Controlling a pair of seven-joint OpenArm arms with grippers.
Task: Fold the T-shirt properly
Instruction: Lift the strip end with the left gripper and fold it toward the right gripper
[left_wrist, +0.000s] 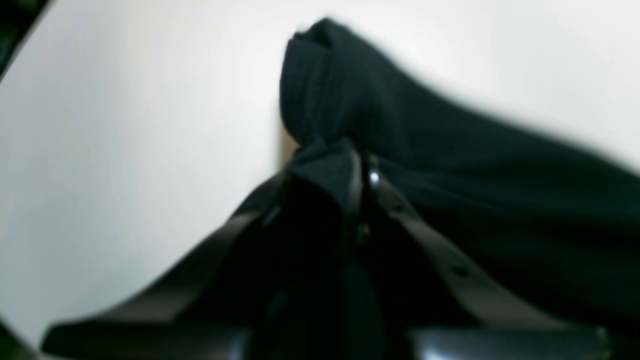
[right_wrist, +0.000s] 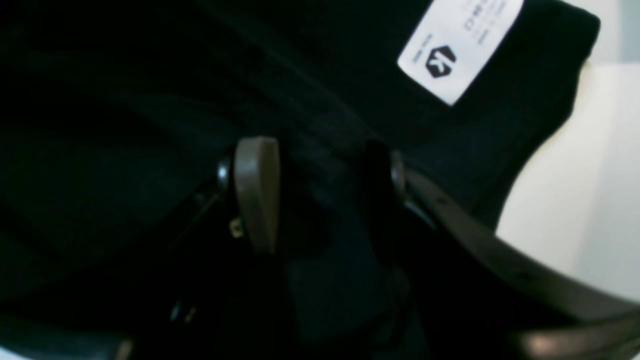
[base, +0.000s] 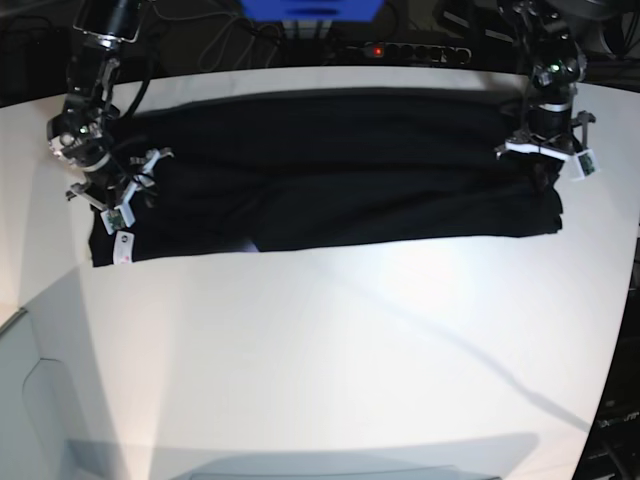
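Observation:
The black T-shirt (base: 330, 180) lies stretched sideways across the far half of the white table (base: 330, 340). Its white label (base: 124, 247) sits at the near left corner. My left gripper (base: 545, 172) is at the shirt's right end. In the left wrist view, my left gripper (left_wrist: 357, 160) is shut on a bunched fold of the T-shirt (left_wrist: 450, 165). My right gripper (base: 110, 208) is over the shirt's left end. In the right wrist view, my right gripper (right_wrist: 320, 190) stands open with its fingers (right_wrist: 257, 195) apart on the T-shirt (right_wrist: 125, 125), near the label (right_wrist: 457, 45).
A power strip (base: 405, 50) with cables and a blue object (base: 310, 8) sit beyond the table's far edge. The table's right edge curves away close to the left arm. A grey surface (base: 20, 400) lies below the table's near left edge.

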